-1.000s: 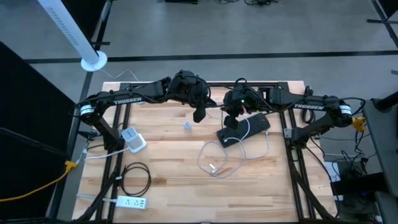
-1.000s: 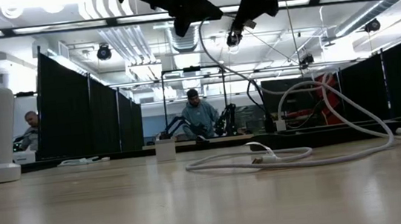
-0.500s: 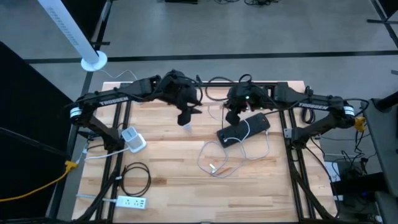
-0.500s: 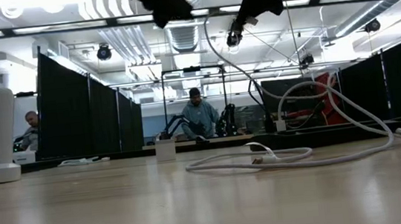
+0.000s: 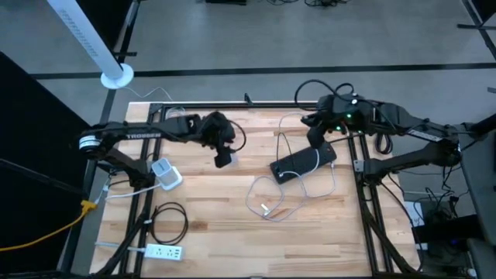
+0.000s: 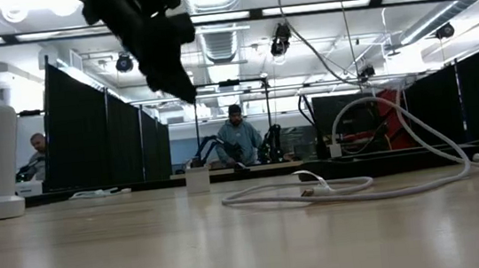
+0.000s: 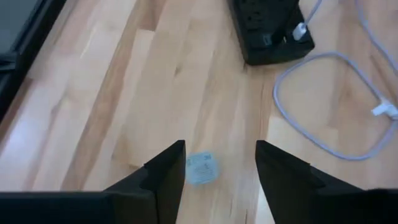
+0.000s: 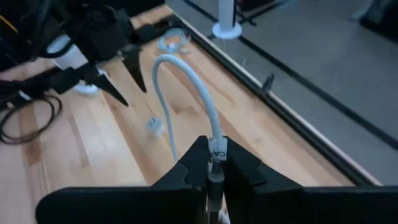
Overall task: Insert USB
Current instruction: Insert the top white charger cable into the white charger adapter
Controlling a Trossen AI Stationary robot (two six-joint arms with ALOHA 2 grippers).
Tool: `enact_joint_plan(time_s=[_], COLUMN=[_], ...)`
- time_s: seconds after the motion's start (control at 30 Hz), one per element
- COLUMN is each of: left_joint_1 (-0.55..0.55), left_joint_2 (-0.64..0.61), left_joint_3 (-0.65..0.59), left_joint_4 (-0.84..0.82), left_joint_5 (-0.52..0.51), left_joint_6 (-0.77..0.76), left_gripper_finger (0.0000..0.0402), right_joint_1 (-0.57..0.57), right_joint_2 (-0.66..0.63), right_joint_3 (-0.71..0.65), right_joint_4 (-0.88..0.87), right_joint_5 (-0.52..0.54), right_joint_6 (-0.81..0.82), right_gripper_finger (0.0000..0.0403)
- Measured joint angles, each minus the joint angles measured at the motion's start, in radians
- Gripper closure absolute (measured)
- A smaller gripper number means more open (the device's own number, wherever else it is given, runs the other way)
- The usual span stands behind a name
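Observation:
A small white charger cube (image 7: 201, 168) stands on the wood table (image 5: 209, 209). My left gripper (image 7: 221, 169) hangs open well above it, its fingers apart and clear of it; the high view shows this gripper (image 5: 225, 159) left of centre. My right gripper (image 8: 214, 163) is shut on a white USB cable (image 8: 186, 81), raised over the far right of the table (image 5: 318, 138). The cable's loose loops (image 5: 271, 203) lie on the table in front of a black power strip (image 5: 302, 163). The cable's plug is hidden between the fingers. My right gripper pinches the white cable near one end, at its labelled sleeve (image 8: 216, 149), between the two fingers. The fingers lie along the cable. Beyond the fingers the cable arcs up and over, then drops slack toward the table.
At the left edge stands a white outlet cube (image 5: 164, 174). A black cord coil (image 5: 169, 221) and a white power strip (image 5: 164, 252) lie near the front left. People sit in the room beyond the table (image 6: 238, 138).
My left gripper has come down toward the table's near left, over the white cube, and its fingers now stand apart. My right gripper has risen and drawn back toward the far right edge, taking the cable's end with it; the loops on the table have stayed put.

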Motion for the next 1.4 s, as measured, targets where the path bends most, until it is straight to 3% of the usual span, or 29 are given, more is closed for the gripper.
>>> enact_joint_plan(time_s=[0.1,0.2,0.5,0.7,0.9,1.4], left_joint_1=[0.001,0.004,0.006,0.010,0.010,0.011], left_joint_2=[0.024,0.054,0.113,0.179,0.265,0.369], left_joint_3=[-0.015,-0.017,-0.019,-0.019,-0.019,-0.019], left_joint_4=[0.005,-0.013,0.013,0.034,0.047,0.059], left_joint_5=[-0.050,-0.036,-0.024,-0.026,-0.083,-0.085], left_joint_6=[-0.061,-0.119,-0.188,-0.165,-0.105,-0.081], left_gripper_finger=[0.0254,0.0246,0.0138,0.0091,0.0085,0.0088], right_joint_1=[0.000,0.004,0.005,0.004,0.002,0.002], right_joint_2=[0.003,0.010,0.009,0.011,0.011,0.010], right_joint_3=[0.000,-0.001,-0.002,-0.002,-0.003,-0.003], right_joint_4=[-0.050,-0.077,-0.077,-0.076,-0.077,-0.078], right_joint_5=[-0.005,-0.007,-0.007,-0.007,-0.007,-0.029], right_joint_6=[0.037,0.055,0.041,0.015,0.007,0.013], right_gripper_finger=[0.0389,0.0389,0.0389,0.0389,0.0389,0.0389])
